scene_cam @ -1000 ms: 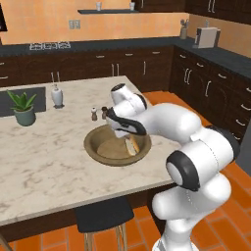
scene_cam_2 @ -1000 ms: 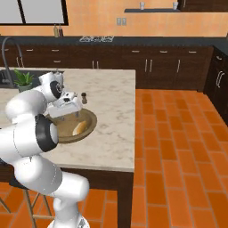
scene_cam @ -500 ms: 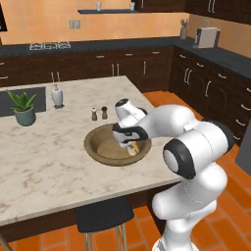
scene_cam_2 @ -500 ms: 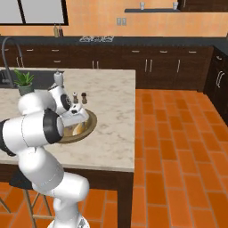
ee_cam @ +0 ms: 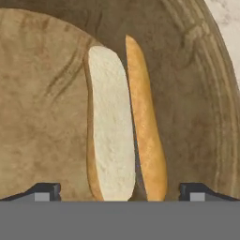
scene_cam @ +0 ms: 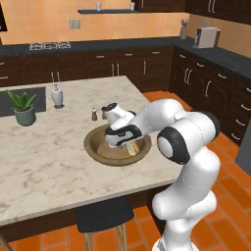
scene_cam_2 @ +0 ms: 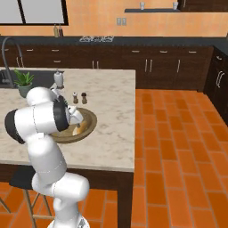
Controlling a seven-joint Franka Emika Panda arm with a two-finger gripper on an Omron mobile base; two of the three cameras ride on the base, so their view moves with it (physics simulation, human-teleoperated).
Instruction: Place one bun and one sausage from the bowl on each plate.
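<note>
The bun (ee_cam: pixel 123 126) lies inside the bowl (scene_cam: pixel 95 148), split lengthwise into a pale cut half and an orange crusted half side by side, on the bowl's floor close to the inner wall. In the left base view a bit of bun (scene_cam: pixel 131 149) shows at the bowl's side nearest the worktop's right edge, just under the hand. The gripper (ee_cam: pixel 120 190) is lowered into the bowl right over the bun; its two dark fingertips (ee_cam: pixel 44 191) stand wide apart, one on each side of the bun's near end, with nothing clamped between them. Whether the tips touch the bowl floor cannot be told.

The bowl sits on the marble island worktop (scene_cam: pixel 44 162), toward its right edge and nearer the front edge than the back. Just behind the bowl stand two small shakers (scene_cam: pixel 94 114), close together. Further toward the back left are a white bottle-shaped vessel (scene_cam: pixel 57 95) and a potted green plant (scene_cam: pixel 23 108), the plant near the left edge beside a dark inset panel. A dark stool (scene_cam: pixel 103 215) stands under the worktop's front edge.
</note>
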